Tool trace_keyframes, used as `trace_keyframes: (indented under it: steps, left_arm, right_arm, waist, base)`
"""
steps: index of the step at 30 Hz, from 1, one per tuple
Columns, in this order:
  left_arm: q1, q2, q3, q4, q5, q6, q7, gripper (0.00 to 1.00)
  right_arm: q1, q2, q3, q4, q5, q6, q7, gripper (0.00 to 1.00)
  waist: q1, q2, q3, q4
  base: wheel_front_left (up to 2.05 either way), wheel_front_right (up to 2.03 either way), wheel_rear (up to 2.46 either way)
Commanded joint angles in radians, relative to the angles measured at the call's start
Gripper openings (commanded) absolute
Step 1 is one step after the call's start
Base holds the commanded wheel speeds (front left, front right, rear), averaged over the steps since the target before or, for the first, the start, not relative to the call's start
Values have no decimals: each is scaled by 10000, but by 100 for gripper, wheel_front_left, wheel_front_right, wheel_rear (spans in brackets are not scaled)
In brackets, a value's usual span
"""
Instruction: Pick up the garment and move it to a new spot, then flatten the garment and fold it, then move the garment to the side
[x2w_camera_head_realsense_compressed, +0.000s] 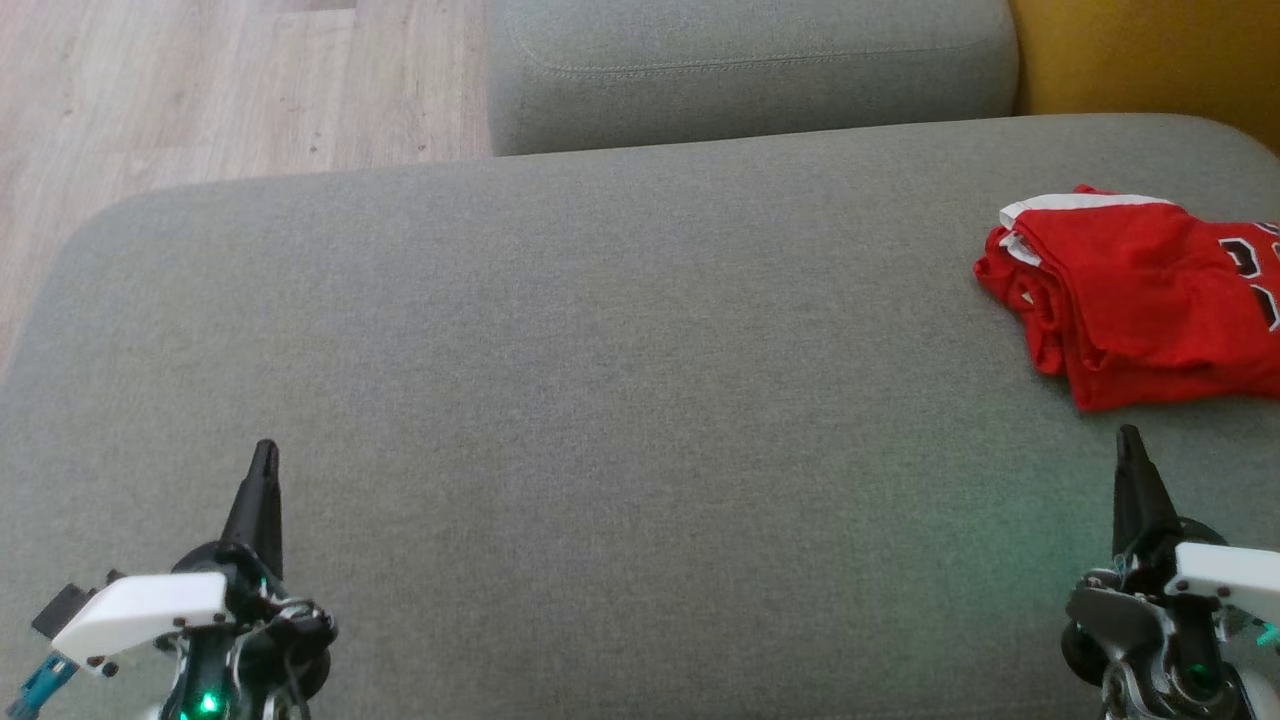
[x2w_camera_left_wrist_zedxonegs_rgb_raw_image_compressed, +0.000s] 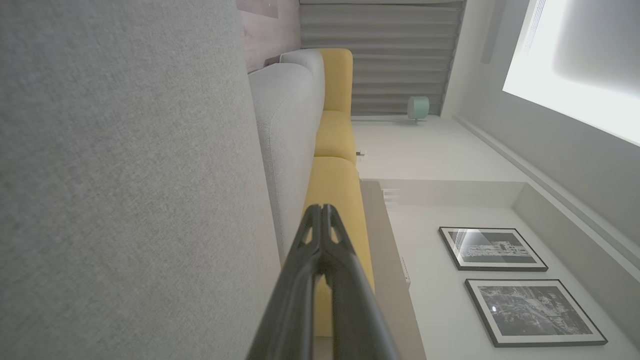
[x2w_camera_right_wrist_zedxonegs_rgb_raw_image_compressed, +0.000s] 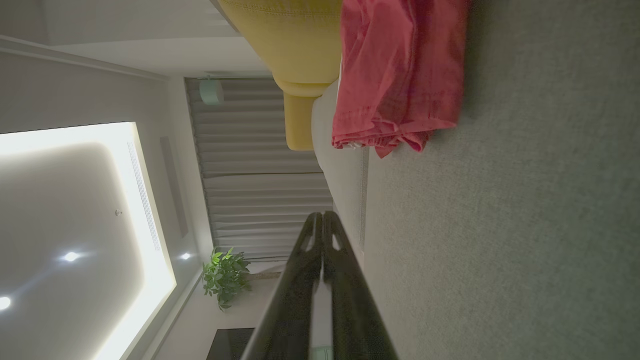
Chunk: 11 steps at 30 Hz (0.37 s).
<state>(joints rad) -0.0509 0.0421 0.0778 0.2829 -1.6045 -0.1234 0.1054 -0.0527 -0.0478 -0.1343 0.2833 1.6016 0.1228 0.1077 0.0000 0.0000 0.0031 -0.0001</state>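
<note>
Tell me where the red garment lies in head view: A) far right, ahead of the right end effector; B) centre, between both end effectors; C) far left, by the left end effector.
A: the garment lies far right on the cushion, beyond the right end effector.

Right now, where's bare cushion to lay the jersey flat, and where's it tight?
Free: middle and left of the grey cushion, bordered by the wood floor at left, the second grey cushion behind, and the left gripper and right gripper in front. Crowded: far right, where the red garment lies just beyond the right gripper.
</note>
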Motion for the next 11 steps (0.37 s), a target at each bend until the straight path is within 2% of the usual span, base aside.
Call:
trace_keyframes:
  steps: [1,11]
  left_arm:
    - [-573,81,363,-375,-39,-73,81,0]
    - [-573,81,362,-375,-40,-73,80,0]
  right_arm:
    - [-553,-24,202,-385,68,79,58,0]
    - [-553,-24,203,-385,68,79,57,0]
  waist:
    - [0,0,0,1]
    - [0,0,0,1]
  base:
    - [0,0,0]
    - [0,0,0]
